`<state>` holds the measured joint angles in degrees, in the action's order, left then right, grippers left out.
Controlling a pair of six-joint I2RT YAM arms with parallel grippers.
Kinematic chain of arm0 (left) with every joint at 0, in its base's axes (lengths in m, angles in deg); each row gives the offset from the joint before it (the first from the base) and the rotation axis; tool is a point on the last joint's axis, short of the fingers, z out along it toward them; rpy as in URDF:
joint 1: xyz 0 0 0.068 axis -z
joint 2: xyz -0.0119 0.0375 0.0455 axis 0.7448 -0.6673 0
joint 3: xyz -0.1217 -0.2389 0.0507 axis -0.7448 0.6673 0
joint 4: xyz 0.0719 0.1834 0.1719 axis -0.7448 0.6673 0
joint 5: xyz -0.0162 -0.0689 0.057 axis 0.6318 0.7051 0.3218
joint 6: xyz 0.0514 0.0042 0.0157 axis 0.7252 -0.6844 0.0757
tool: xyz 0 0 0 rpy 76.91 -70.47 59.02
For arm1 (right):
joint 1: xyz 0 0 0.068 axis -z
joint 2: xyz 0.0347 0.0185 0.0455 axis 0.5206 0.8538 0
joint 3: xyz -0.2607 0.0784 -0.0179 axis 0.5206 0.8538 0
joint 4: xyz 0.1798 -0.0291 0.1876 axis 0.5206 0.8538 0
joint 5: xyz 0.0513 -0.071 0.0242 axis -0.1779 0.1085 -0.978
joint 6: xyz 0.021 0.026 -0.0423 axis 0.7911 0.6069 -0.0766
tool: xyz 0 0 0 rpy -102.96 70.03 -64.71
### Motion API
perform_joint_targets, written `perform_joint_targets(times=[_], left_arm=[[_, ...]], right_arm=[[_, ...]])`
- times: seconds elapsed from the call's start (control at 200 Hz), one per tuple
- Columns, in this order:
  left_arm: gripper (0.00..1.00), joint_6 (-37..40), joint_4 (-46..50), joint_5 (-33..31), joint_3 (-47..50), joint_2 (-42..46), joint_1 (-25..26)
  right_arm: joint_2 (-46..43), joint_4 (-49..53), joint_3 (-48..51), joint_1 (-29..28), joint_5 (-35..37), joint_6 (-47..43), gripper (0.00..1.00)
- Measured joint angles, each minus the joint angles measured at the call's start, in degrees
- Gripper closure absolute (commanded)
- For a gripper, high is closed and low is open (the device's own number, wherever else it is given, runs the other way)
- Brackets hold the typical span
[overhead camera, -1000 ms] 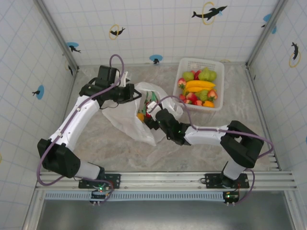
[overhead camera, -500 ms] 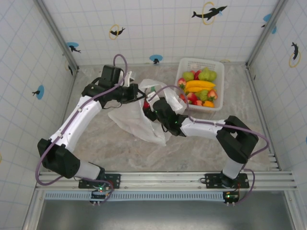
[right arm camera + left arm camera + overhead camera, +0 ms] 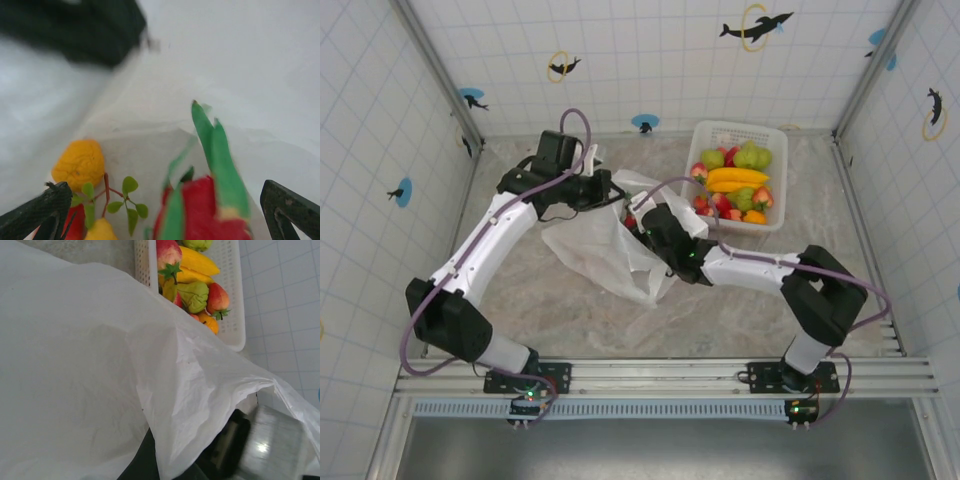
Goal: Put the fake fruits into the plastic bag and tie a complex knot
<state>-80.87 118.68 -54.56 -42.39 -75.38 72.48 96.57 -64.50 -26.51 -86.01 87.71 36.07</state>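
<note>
Sandy table (image 3: 520, 290) lay below us, with the plastic bag (image 3: 605, 250) in the middle and fake fruits (image 3: 735, 178) in a basket (image 3: 740, 124) at two o'clock. Our left gripper (image 3: 608, 190) pinched the bag's top edge tight. Our right gripper (image 3: 636, 219) stood wide apart inside, over a dragon fruit (image 3: 200, 212).

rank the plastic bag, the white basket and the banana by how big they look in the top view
1. plastic bag, partly hidden by the arms
2. white basket, not far behind
3. banana, clearly smallest
</note>
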Motion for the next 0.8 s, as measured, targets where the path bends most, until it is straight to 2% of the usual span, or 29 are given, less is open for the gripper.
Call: perform_joint_targets(times=[0.305, 0.49, 0.666, 0.796], left_arm=[[1.00, 0.31, 0.04, -0.02, -0.48, -0.33, -0.13], [1.00, 1.40, 0.11, -0.02, -0.48, -0.33, -0.90], [1.00, 3.02, 0.26, 0.00, -0.48, -0.33, -1.16], [1.00, 4.17, 0.44, 0.00, -0.26, -0.33, -1.16]], right_arm=[[-3.69, 2.12, 2.45, -0.42, -0.02, 0.04, 0.00], [-9.46, 6.16, 3.63, -0.52, -0.76, 1.25, 0.08], [-12.48, 11.26, 3.63, -0.35, -1.38, 2.36, 0.23], [-13.46, 15.93, 3.63, 0.46, -2.08, 4.11, 0.23]])
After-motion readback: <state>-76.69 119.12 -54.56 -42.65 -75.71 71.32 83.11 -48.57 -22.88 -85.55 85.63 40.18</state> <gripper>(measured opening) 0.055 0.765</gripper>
